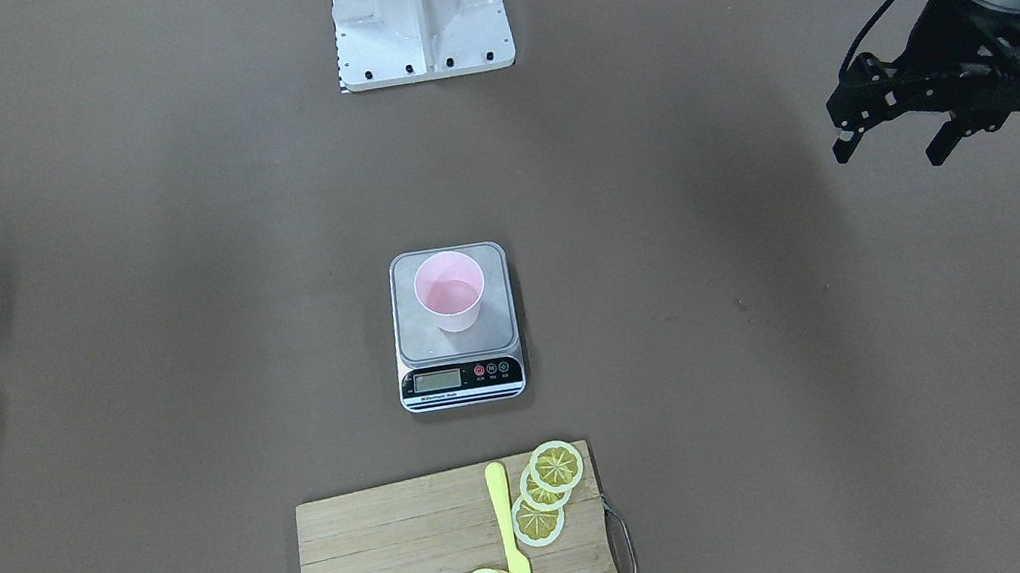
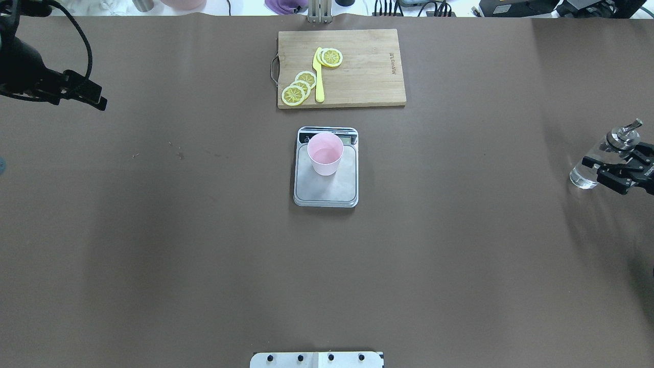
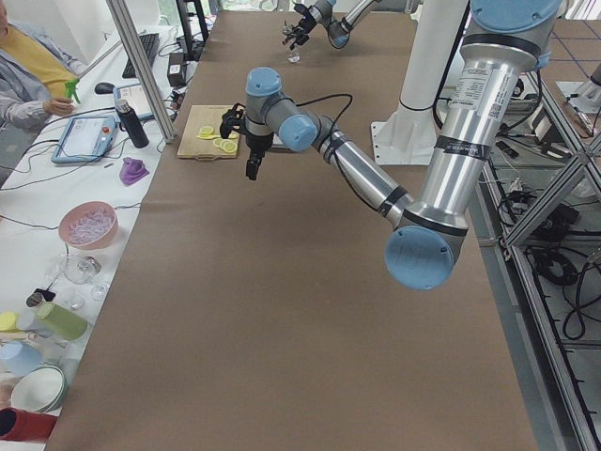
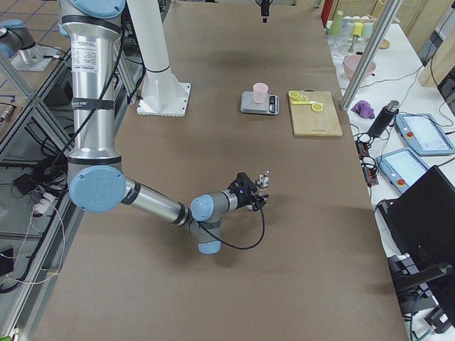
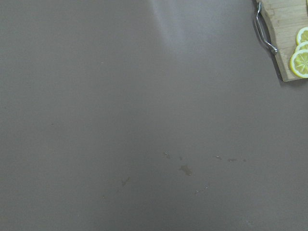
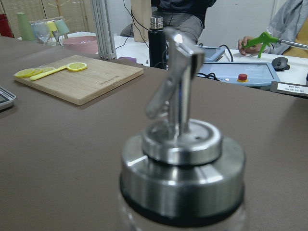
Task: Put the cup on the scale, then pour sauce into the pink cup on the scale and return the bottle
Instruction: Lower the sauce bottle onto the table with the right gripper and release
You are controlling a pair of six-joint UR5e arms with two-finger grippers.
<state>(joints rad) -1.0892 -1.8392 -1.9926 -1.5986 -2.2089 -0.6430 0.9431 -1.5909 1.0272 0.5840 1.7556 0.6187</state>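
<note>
- Pink tapered plastic cup [image 2: 325, 153] stands upright on the flat steel-topped digital scale [image 2: 327, 191], in the middle of the brown surface [image 2: 204, 230].
- Near that surface's right edge, the small clear glass bottle with a metal pourer cap [image 2: 582, 176] stands upright. The right tool [image 2: 598, 170] straddles it — clenched or released cannot be told.
- Risk: a finger dragging on the glass during withdrawal could tip the bottle and spill its clear sauce.
- The left tool [image 1: 890, 154] hangs spread and empty, well apart — no threat.
</note>
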